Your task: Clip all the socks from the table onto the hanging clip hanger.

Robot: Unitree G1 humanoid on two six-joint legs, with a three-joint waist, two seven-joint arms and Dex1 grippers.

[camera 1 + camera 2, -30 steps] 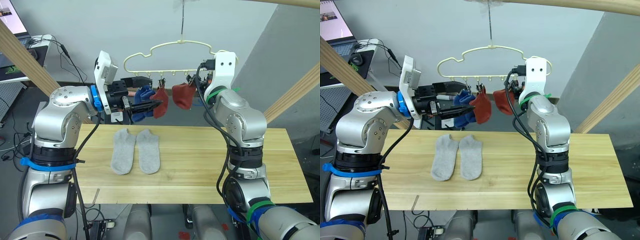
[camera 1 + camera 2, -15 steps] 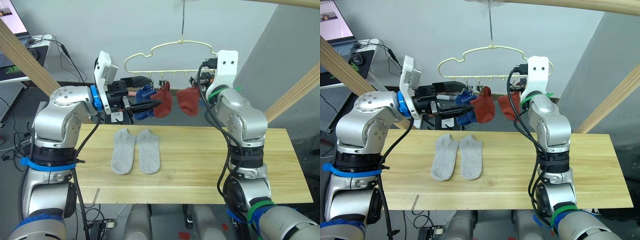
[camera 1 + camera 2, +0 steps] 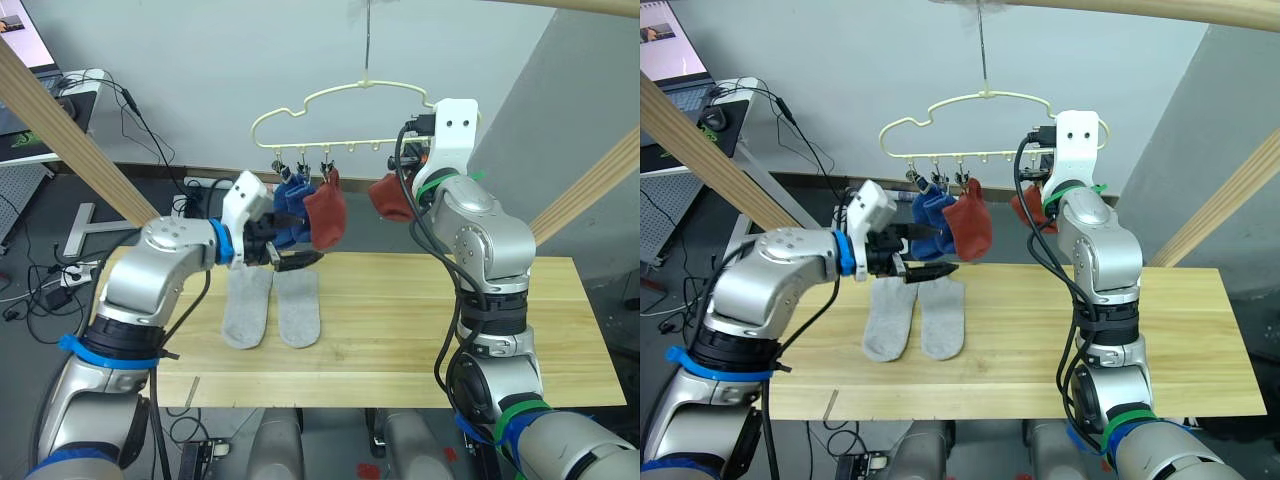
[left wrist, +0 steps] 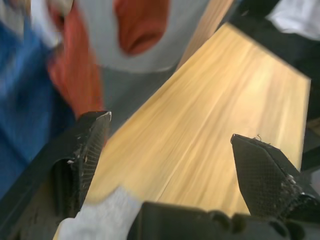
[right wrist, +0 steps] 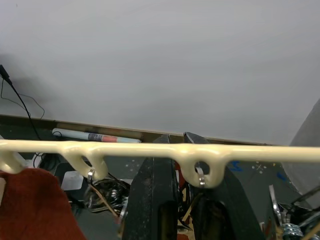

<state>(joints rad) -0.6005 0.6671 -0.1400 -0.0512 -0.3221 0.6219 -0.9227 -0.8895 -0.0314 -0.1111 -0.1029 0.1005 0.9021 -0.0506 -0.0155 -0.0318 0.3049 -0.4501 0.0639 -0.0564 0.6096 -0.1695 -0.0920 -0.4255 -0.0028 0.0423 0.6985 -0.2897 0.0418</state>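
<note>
Hanging upper centre, the clip hanger (image 3: 340,115) carries blue socks (image 3: 291,200) and two rust socks (image 3: 326,211). Right gripper (image 5: 182,172) looks pinched on a clip of the hanger. Left gripper (image 4: 170,150), jaws spread and empty, sits low over grey socks (image 3: 272,305) on the table (image 3: 400,330), probably for a pickup.

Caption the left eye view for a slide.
Two grey socks lie on the table; blue and red socks hang clipped on the clip hanger.
</note>
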